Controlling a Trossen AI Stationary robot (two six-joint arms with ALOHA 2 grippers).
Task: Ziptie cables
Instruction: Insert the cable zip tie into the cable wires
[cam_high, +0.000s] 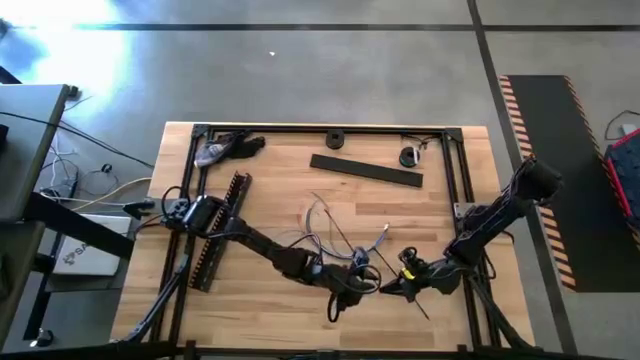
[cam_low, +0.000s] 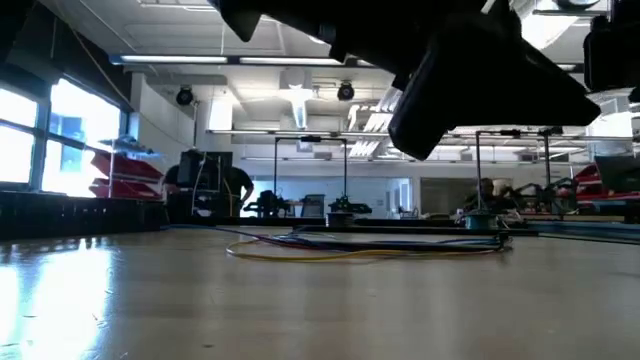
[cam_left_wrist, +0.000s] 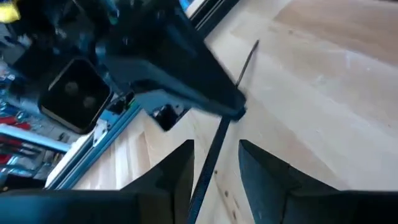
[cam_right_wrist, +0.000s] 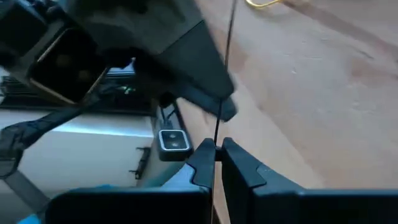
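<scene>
The cables, thin yellow, blue and red strands, lie in loose curves on the wooden table's middle; the low view shows the cables flat on the top. Just near of them, my two grippers meet tip to tip. A thin black zip tie has my right gripper shut on it. My left gripper is open, one finger on each side of the same zip tie, a little along from the right fingertips. My right gripper pinches the zip tie's narrow strap between its two fingertips. The strap sticks out past the fingers on both sides: one part runs on between my left gripper's fingers, and the free tail points toward the table's near right corner.
Two long black strips lie on the table, a slotted one at the left and a plain one at the far middle. Small black parts sit by the far rail. A black frame edges the tabletop.
</scene>
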